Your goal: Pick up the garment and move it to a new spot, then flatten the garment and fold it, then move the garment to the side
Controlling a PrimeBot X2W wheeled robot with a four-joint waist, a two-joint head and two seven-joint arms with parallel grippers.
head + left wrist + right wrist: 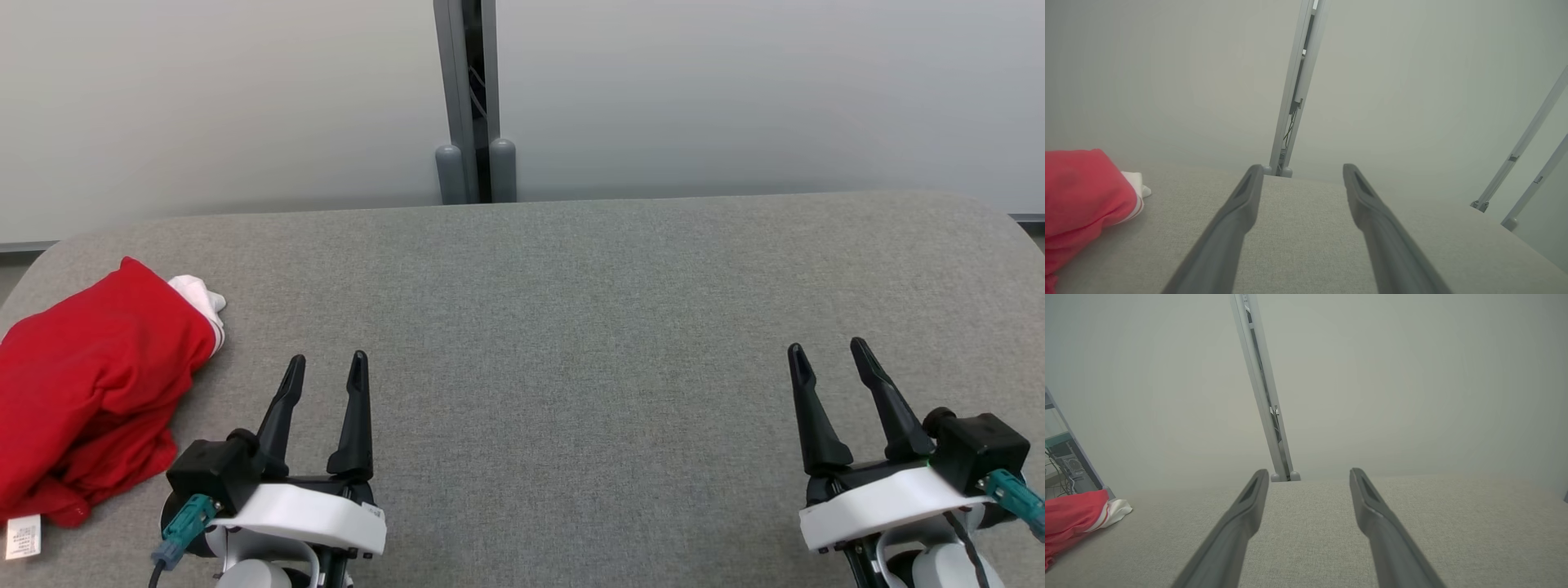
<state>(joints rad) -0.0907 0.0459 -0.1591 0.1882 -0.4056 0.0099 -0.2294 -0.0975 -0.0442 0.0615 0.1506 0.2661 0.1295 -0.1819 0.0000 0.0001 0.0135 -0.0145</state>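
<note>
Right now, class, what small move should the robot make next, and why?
Probably swing the left pincer left toward the red garment: it lies bunched at the left edge of the table, nearest that open, empty pincer.

The head view is bright, even and sharp, under soft, diffuse light with no clear direction and no glare on the grey cloth of the table. Shadows are faint. A dim band lies along the table's far edge at the foot of the wall, and a soft shadow hugs the red garment at the table's left edge.

Both wrist views are milky and low in contrast, as if seen through haze, and there the garment looks a paler pinkish red. The fingers of the left gripper and the fingers of the right gripper are out of focus, more so toward the bottom. Wide-angle distortion tilts the post and bows the table's far edge.
</note>
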